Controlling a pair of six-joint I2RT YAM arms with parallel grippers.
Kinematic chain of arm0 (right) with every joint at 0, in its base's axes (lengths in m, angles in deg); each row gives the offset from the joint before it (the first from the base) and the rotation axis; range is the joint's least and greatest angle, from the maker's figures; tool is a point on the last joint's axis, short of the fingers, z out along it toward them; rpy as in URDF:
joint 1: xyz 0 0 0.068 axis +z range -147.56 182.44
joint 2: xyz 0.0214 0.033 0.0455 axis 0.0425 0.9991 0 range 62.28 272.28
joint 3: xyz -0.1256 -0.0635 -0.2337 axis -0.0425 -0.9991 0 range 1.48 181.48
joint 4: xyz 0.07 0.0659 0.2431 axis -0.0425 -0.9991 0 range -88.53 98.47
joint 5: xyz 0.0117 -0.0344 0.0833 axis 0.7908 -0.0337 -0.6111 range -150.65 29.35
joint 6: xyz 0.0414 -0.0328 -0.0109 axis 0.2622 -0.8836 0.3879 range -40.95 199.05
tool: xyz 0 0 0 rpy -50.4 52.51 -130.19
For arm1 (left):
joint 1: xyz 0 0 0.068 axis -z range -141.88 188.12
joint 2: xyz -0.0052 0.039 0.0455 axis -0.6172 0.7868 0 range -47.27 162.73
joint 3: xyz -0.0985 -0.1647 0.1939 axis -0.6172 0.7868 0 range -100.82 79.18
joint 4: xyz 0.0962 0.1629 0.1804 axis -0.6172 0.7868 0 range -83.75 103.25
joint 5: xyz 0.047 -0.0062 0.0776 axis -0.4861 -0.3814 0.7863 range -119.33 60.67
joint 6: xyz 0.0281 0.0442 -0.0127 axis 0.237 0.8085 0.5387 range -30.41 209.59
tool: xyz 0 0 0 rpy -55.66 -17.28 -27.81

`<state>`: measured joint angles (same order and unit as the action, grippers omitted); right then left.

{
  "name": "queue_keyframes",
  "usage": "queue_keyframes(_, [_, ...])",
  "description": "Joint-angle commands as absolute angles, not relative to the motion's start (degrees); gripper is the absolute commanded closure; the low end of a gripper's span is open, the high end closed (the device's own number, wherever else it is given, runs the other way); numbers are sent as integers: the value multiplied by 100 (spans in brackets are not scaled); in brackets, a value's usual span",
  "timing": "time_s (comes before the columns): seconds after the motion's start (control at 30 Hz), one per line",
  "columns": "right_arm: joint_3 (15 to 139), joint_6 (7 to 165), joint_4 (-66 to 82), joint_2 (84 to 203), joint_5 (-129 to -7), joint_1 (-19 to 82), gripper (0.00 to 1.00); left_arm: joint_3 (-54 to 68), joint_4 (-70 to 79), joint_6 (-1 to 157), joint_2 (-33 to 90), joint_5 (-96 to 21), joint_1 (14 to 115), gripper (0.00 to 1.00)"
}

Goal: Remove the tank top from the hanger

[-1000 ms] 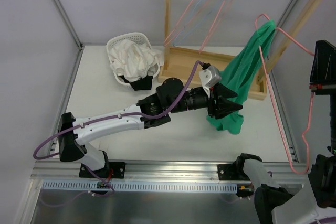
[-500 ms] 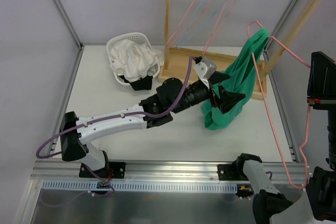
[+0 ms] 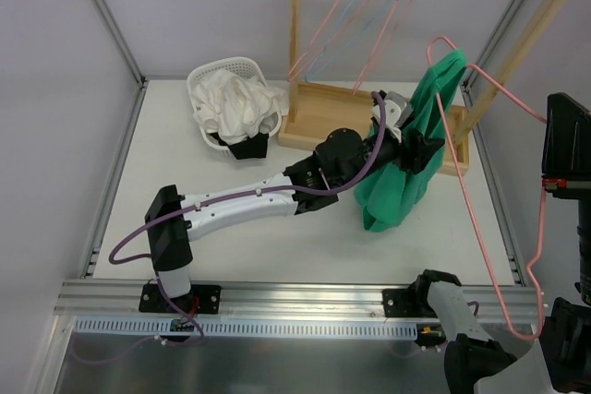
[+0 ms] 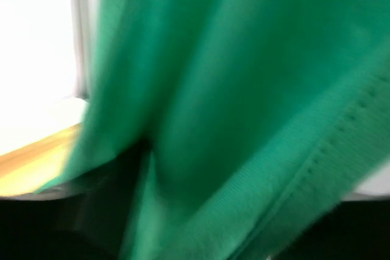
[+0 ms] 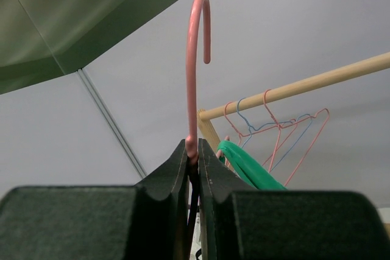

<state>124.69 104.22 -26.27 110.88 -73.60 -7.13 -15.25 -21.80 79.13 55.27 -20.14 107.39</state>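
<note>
The green tank top (image 3: 404, 186) hangs from one end of a long pink hanger (image 3: 480, 219), in front of the wooden rack. My left gripper (image 3: 423, 149) is pushed against its middle, fingers spread open, with cloth bunched between them. Blurred green tank top (image 4: 244, 89) fills the left wrist view and hides the fingertips. My right gripper (image 5: 194, 158) is shut on the hanger's neck (image 5: 192, 89), just below the hook. The tank top (image 5: 250, 172) shows behind its fingers.
A white basket (image 3: 205, 76) of white clothes stands at the back left. The wooden rack (image 3: 319, 117) stands behind the tank top, with several empty pink and blue hangers (image 3: 360, 25) on its rail. Grey walls close in the table on both sides.
My left arm has reached back toward the rack, from the tank top's lower part to its middle. The hanger's top end has swung left.
</note>
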Motion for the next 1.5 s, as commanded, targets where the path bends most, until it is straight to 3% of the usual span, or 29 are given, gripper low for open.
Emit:
queue_keyframes(0.0, [12593, 10717, -2044, 10983, -7428, -732, 100, -1873, -2442, 8508, 5416, -1317, 10685, 45])
queue_keyframes(0.07, [12602, 10753, -2193, 10939, -7428, -723, 100, -1742, -2398, 8633, 5215, -1071, 10685, 87])
queue_keyframes(0.1, [12593, 10753, -2246, 10913, -7428, -732, 100, -1663, -2381, 8651, 5092, -739, 10685, 100])
queue_keyframes(0.3, [12400, 10647, -2537, 10649, -7445, -706, 100, -40, -2380, 8722, 3695, -174, 10676, 100])
queue_keyframes(0.53, [11848, 11243, -2668, 10298, -7989, -706, 100, 456, -1696, 8572, 2542, 336, 10290, 100])
queue_keyframes(0.9, [10941, 12414, -3115, 9709, -9966, -723, 100, 193, -1072, 8879, 1611, 820, 9946, 100])
queue_keyframes(1.17, [10712, 11535, -3706, 9506, -9687, -723, 100, -492, -843, 9758, 1022, 1286, 9902, 100])
queue_keyframes(1.47, [10361, 10920, -3697, 9594, -9142, -714, 100, -1775, -894, 11120, 1126, 1058, 9692, 100])
